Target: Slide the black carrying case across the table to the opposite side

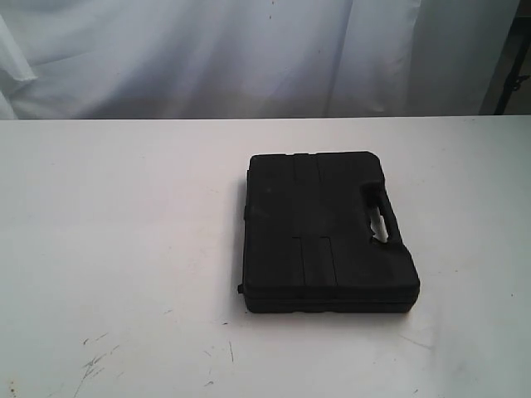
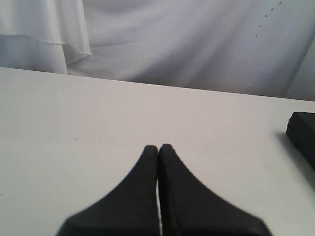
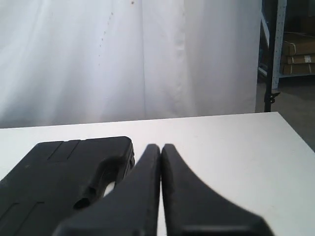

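**Both sets of fingers pressed together, case alone on the bench**

The left fingers (image 2: 140, 196) are clenched tip to tip, with only a hairline seam between them; they grasp nothing and touch nothing; the bare white bench (image 2: 74, 123) runs out ahead of them toward a white curtain (image 2: 197, 44); one corner of the black case (image 2: 302, 130) shows off to one side, well apart from the tips.

The right fingers (image 3: 182, 196) are likewise clenched, the two pads meeting along their whole length and empty; the case (image 3: 54, 172) lies just beside them with its handle (image 3: 106, 177) turned their way; one finger overlaps the case's edge in this view, and whether it touches cannot be told from there.

As for pose, both wrist cameras look low and nearly level along the bench, so each set of fingers points forward over the surface toward the curtain; neither arm falls inside the exterior view, so the rest of each arm cannot be described.

In the exterior view the case (image 1: 328, 232) lies flat and closed, right of centre in the frame; its handle (image 1: 382, 217) is on its right side; its lower edge is nearest the camera; the bench (image 1: 124, 249) stretches wide to the left of it, with faint scuff marks (image 1: 95, 361) at the lower left; the curtain (image 1: 249, 50) fills the top of the frame; a shelf (image 3: 295, 49) with boxes stands beyond the curtain's edge in the right wrist view.
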`<state>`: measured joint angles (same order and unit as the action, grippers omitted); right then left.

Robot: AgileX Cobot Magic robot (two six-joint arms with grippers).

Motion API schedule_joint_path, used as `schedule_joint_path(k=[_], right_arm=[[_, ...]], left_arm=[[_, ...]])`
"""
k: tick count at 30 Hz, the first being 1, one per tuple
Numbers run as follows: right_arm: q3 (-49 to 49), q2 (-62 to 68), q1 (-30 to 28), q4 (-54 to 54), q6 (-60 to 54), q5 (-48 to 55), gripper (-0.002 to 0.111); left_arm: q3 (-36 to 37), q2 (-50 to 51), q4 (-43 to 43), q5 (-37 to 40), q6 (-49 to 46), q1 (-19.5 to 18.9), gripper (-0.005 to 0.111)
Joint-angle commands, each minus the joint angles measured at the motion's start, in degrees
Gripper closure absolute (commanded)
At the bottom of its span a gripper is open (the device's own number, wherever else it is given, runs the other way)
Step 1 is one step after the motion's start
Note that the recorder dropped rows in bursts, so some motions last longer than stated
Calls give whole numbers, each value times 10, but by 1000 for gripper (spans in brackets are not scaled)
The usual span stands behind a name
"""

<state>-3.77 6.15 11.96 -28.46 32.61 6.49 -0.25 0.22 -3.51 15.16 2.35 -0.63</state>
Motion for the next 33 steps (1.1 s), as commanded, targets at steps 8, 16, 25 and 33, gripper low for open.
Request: schedule_joint_path(k=[8,16,25,33], right_arm=[[38,-51,-4,-4,8,-17,108],[38,-53,-4,-4,15,-17,108],[38,-53,-5,-6,14,-2,108],[38,-57,-29,9,16,41,108]], left_arm=[[2,-2,-2,1,1,-1,107],[2,-2,-2,1,1,-1,107],[2,-2,-2,1,1,-1,107],[2,-2,-2,1,1,-1,107]])
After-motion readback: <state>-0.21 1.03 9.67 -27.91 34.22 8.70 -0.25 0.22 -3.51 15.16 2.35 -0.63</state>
